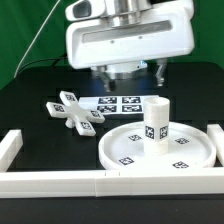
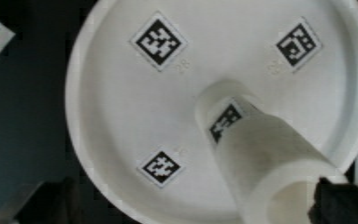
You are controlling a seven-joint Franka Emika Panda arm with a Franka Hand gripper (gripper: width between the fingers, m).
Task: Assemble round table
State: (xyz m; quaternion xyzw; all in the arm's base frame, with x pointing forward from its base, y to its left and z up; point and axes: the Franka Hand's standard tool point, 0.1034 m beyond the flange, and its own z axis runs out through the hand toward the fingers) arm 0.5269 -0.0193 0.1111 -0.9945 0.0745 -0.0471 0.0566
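We see a black table [image 1: 30,100] before a green wall [image 1: 18,30], the tagged white disc [image 1: 125,150] near its front rail [image 1: 60,180] with the leg [image 1: 157,122] upright on its hub, the cross base [image 1: 75,110] apart, the claw [image 1: 128,77] spread wide, empty, above.

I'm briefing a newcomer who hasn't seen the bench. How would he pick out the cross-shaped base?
Find the large round disc with the leg standing upright at its centre. On the black table to the exterior view's left of it lies the cross-shaped base: the only four-armed piece, low and flat, tags on its arms.
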